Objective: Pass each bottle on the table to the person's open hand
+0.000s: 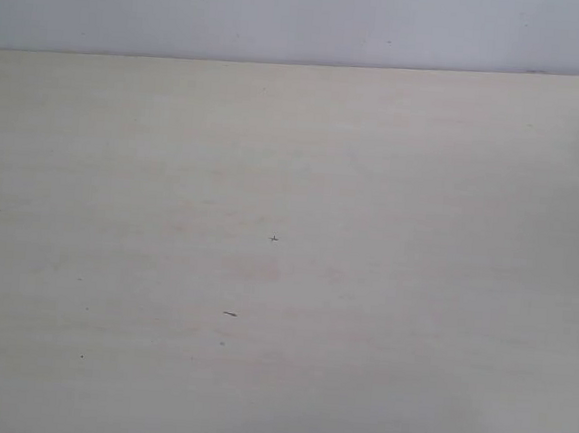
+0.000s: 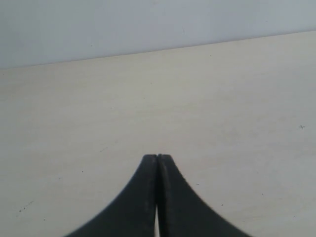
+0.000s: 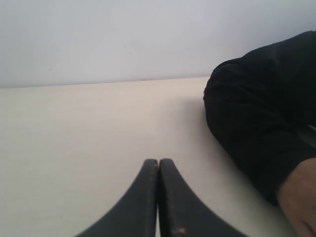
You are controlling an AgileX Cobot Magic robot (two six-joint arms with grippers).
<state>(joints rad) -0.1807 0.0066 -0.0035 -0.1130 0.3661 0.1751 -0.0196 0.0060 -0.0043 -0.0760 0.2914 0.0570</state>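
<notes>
Bottles show in no view: the pale counter (image 1: 285, 276) carries only a few dark specks, so where they stand, or whether any are left to hand over, cannot be told. Left end effector (image 2: 157, 157) and right end effector (image 3: 158, 161) sit well above the counter, jaws pressed together with nothing between them. Near the right one rests a person's dark sleeve (image 3: 261, 113) with a patch of skin (image 3: 301, 197) at the cuff, too little to show an open palm. The sound course, I judge, is to find a bottle first, spread the jaws before closing on its body, and release only once it rests in the palm.
</notes>
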